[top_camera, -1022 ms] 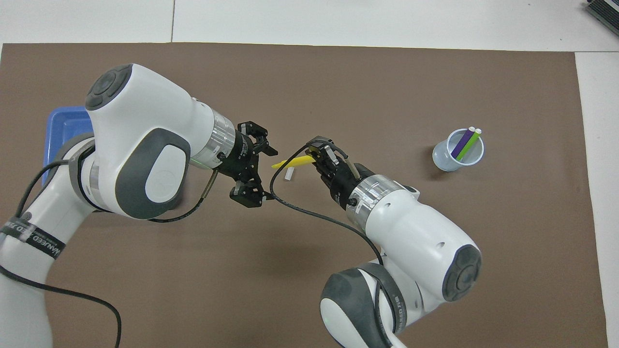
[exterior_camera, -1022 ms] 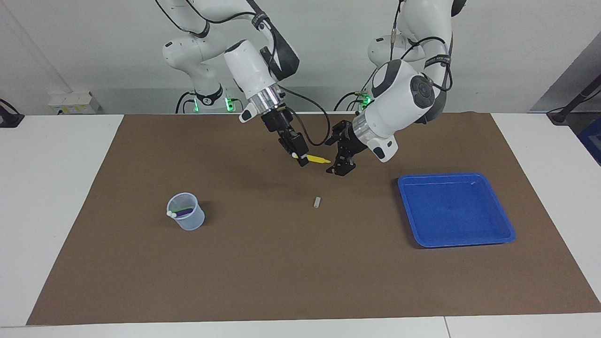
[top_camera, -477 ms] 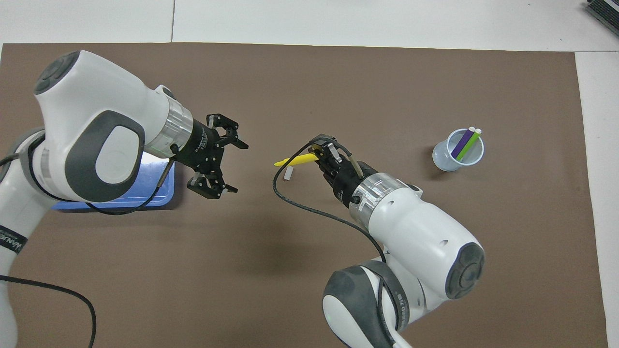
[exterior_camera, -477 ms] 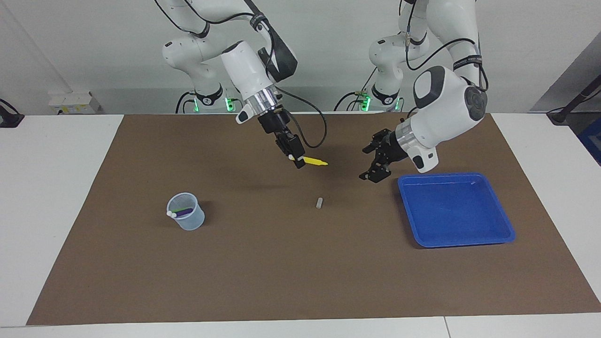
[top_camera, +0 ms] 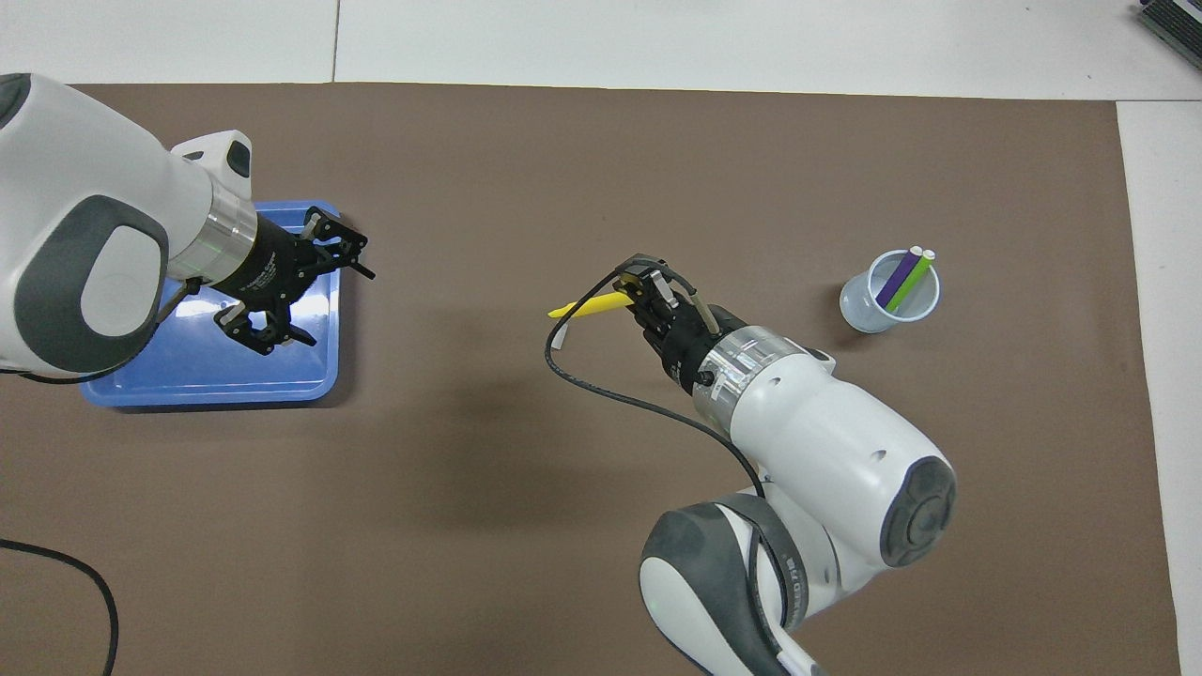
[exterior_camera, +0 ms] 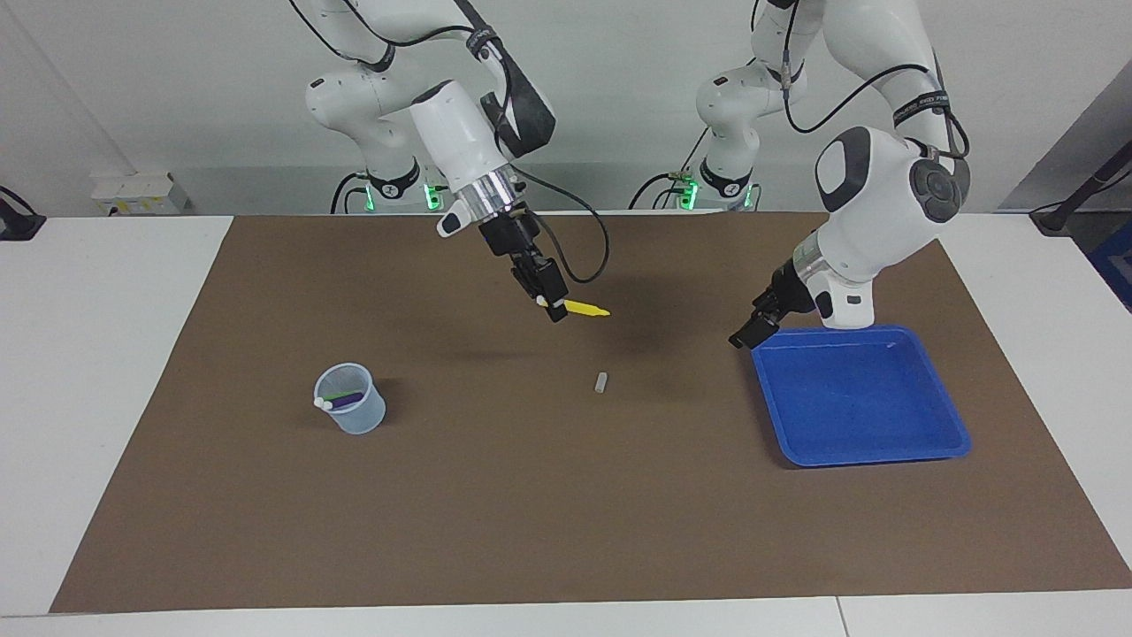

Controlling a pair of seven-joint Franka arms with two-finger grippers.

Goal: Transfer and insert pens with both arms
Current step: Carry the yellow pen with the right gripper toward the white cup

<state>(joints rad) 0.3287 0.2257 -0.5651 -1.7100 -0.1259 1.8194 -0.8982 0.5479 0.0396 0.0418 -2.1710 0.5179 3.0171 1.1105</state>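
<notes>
The yellow pen (exterior_camera: 589,309) (top_camera: 584,308) is held level in the air above the middle of the brown mat, and my right gripper (exterior_camera: 554,306) (top_camera: 642,297) is shut on its white-tipped end. The purple pen (top_camera: 897,276) and the lime green pen (top_camera: 914,279) lean inside a small clear cup (exterior_camera: 364,423) (top_camera: 859,315) toward the right arm's end of the table. My left gripper (exterior_camera: 747,334) (top_camera: 329,302) hangs open and holds nothing, over the edge of the blue tray (exterior_camera: 858,398) (top_camera: 188,376).
A tiny clear loose cap (exterior_camera: 600,382) (top_camera: 560,336) lies on the mat (exterior_camera: 531,513) below the yellow pen. The blue tray sits toward the left arm's end. White table borders the mat on three sides.
My left arm has swung away from the yellow pen toward its own end, and its open gripper now hangs over the tray's edge. My right gripper has shifted slightly toward the cup with the pen.
</notes>
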